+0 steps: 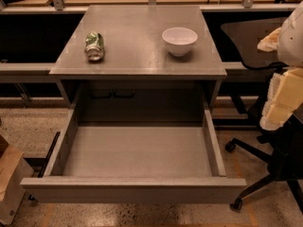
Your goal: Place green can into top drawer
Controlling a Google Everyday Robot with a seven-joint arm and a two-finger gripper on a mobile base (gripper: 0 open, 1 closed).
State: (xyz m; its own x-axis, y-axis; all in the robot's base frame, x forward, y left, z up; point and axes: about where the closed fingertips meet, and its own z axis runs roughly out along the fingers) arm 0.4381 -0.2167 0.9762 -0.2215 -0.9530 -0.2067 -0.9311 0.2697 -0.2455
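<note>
The top drawer lies nearest the camera, pulled fully out, its plain front panel running across the 6 o'clock edge of the view and its grey floor bare. Behind it, the grey cabinet top carries the two objects. The green can sits toward 10 o'clock on that top, near the left edge, apparently on its side. Its long axis runs roughly 12 to 6, with a silver end turned toward the drawer. The white bowl stands well apart from it, toward 1 o'clock.

The gripper shows only as pale, cream-coloured parts at the 3 o'clock edge of the view, off the cabinet's right side. It is spread fully open, and it carries nothing visible.

The relation that matters: from the gripper the can lies at about 9 o'clock, across the whole cabinet top, with the bowl near the straight line between them. The reach likely has to pass over or in front of the bowl — then bring the can back toward 6 o'clock, over the drawer.
</note>
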